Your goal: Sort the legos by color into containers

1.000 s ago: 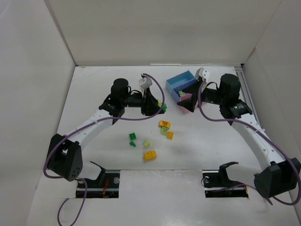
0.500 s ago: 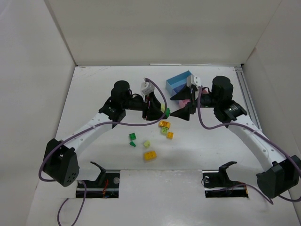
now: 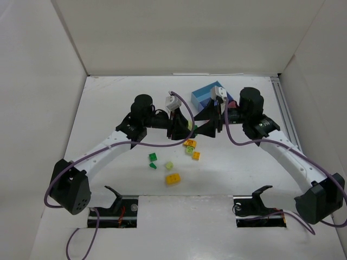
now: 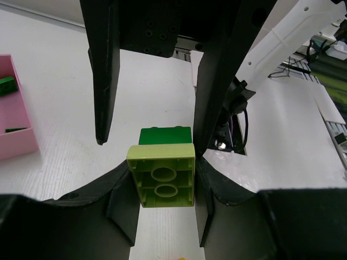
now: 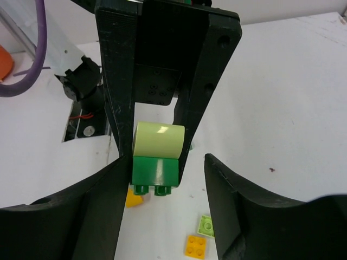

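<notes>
Desk [image 3: 119, 103], white, walled on three sides. Near edge, centre: one large orange brick [image 3: 173, 179]. Just beyond it: a small lime piece [image 3: 169, 165], with two green bits [image 3: 153, 157] to its left, close together. Further in, right of these: a cluster of three [image 3: 191, 150], two orange and one lime, lying close or touching. Mid-desk, above the cluster: left gripper [image 3: 185, 128] and right gripper [image 3: 197, 125], tip to tip, facing each other. Left gripper: fingers pinched on the sides of a lime brick [image 4: 162, 176], hollow underside toward its own camera. Green brick [image 4: 165, 135]: joined to the far face of the lime brick, sticking out toward the right gripper, off the desk. Right gripper: fingers spread on either side of the green brick; in the left wrist view one finger touches the brick's side and the other stands apart. Toward the far edge, right of centre, behind the right wrist: blue tray [image 3: 207, 92], contents not visible. Pink tray [image 4: 16, 138]: beside the blue one, mostly hidden from above by the right arm; the left wrist view shows green pieces [image 4: 6, 85] lying inside it.
</notes>
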Available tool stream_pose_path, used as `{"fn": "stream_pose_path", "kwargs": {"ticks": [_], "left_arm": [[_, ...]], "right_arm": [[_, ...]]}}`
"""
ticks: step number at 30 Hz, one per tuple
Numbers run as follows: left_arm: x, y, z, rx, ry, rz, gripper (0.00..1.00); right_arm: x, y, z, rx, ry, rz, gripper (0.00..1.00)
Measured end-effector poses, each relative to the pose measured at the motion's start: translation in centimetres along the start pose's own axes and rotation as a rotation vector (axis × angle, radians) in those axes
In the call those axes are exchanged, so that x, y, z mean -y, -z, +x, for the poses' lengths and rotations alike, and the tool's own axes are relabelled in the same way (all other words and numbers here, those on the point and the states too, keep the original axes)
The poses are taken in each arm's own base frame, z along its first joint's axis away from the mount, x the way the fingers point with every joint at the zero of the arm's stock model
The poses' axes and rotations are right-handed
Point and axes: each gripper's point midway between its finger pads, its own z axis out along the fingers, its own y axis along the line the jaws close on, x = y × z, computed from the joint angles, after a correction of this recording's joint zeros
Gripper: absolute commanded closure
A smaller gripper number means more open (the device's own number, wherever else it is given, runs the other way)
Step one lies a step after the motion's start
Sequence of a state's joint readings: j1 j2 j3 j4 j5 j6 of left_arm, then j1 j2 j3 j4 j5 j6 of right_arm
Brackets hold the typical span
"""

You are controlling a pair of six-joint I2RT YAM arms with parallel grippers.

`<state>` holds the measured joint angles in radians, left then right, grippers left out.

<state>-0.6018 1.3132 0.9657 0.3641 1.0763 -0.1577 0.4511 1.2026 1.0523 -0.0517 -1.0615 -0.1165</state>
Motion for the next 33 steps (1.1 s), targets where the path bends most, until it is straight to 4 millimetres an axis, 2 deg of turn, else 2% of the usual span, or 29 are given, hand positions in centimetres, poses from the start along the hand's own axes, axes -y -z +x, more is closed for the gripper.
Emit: {"fn": "stream_pose_path", "kwargs": {"ticks": [7,13,15,19,21,25,33], "left_arm": [[-0.4,-0.3,0.3,-0.003,-0.015,-0.034,0.97],[0.0,0.2,-1.1,0.024,-0.128,-0.067,0.99],[0.4,0.6,-1.6,0.031,-0.169,-0.073,0.99],[0.9,1.0,-1.9,0.032,-0.228,-0.078,0.99],[0.9,1.1,-1.8,0.025,-0.245,-0.077,0.99],[1.0,1.2,-1.3,0.007,-0.254,-0.065,0.99],[1.1,1.2,-1.0,-0.003,-0.26,-0.052,0.99]], "right_arm": [[-0.3,-0.3,0.1,0.0,-0.048,-0.035,0.38],[-0.3,0.4,0.5,-0.001,-0.1,-0.069,0.37],[-0.2,0.8,0.4,0.002,-0.106,-0.072,0.45],[-0.3,1.0,0.4,0.005,-0.112,-0.083,0.45],[-0.5,1.1,0.4,0.005,-0.111,-0.091,0.39],[-0.8,1.1,0.3,0.007,-0.105,-0.111,0.35],[-2.1,0.8,-0.6,0.017,-0.062,-0.154,0.35]]}}
